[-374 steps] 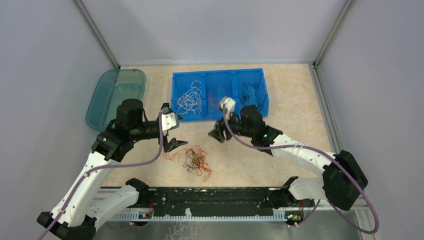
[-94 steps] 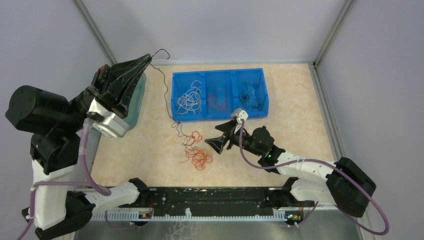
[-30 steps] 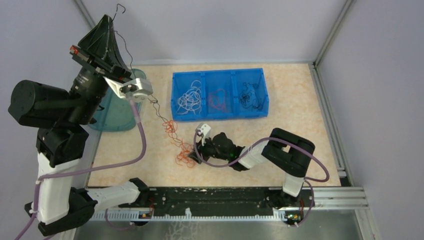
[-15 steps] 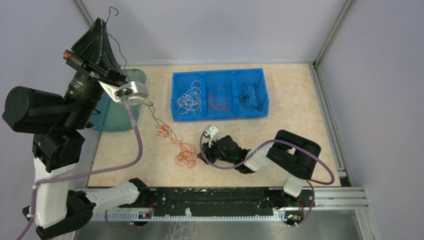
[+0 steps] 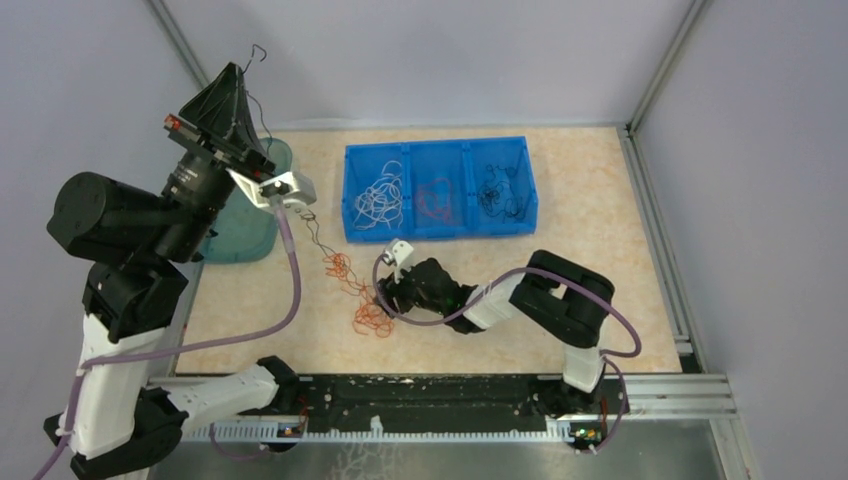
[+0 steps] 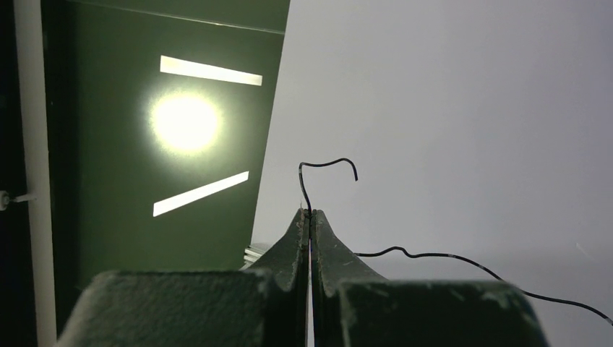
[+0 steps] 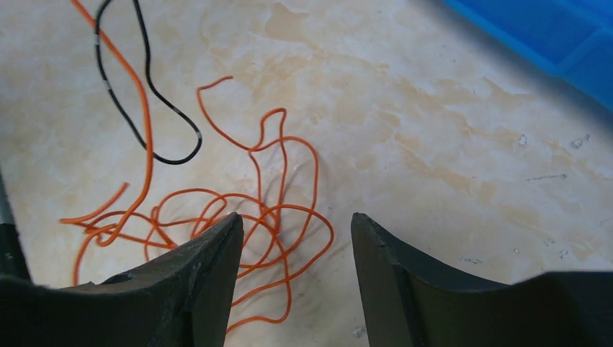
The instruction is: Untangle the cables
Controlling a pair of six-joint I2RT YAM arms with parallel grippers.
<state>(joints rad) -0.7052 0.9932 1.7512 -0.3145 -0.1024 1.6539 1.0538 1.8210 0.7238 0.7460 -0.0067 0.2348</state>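
Overhead, orange tangle (image 5: 372,320), wrist view, black cable (image 6: 327,163) pinched

the left arm (image 5: 105,215) rears high over the left edge of the desk (image 5: 600,200), its left gripper (image 5: 238,72) pointing up and away, jaws pressed together on a black cable (image 6: 327,165). the right arm (image 5: 560,295) lies folded low, forearm stretched leftward, right gripper (image 7: 295,225) tipped down at the desk, jaws apart.

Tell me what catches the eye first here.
The left fingers, raised high at the left, pinch a black wire that trails down to a tangle of orange wires on the table. The right fingers stand open low over that tangle, with a three-compartment blue bin of wires behind.
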